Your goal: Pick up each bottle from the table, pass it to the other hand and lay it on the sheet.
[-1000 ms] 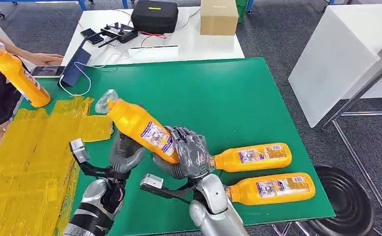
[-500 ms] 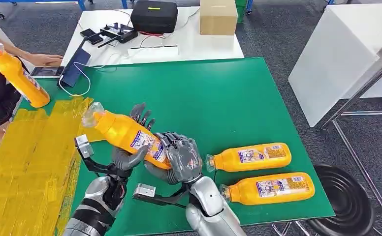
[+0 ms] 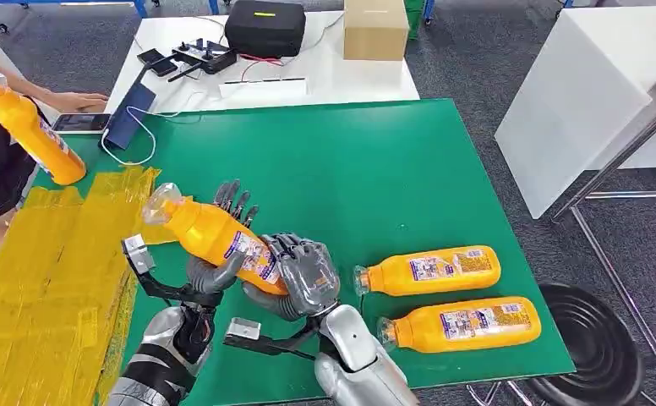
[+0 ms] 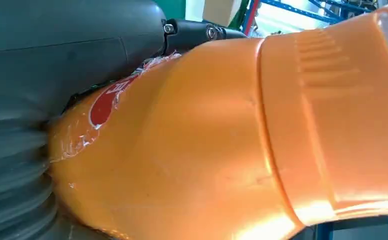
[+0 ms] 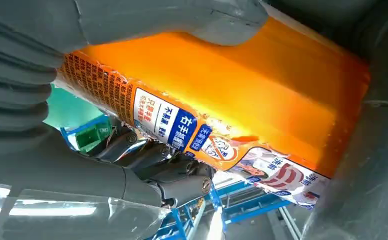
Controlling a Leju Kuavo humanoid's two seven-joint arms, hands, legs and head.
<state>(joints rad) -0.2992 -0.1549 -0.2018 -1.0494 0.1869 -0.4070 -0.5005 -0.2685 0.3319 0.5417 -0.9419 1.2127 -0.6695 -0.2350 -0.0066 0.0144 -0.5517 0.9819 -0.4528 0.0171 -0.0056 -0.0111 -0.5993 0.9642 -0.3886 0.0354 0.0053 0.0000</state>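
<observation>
Bare green table (image 3: 375,169) lay open on the far side of the two hands, reaching to the far edge. To the right of the right hand (image 3: 303,275), which gripped the lower end of a tilted bottle (image 3: 215,233), two bottles (image 3: 430,271) (image 3: 460,324) lay on their sides near the right front edge, blocking passage there. To the left, the yellow sheet (image 3: 46,279) lay flat and unobstructed near the left hand (image 3: 219,254). At its far left end stood an upright bottle (image 3: 33,127); a cable (image 3: 139,139) crossed the far left corner.
</observation>
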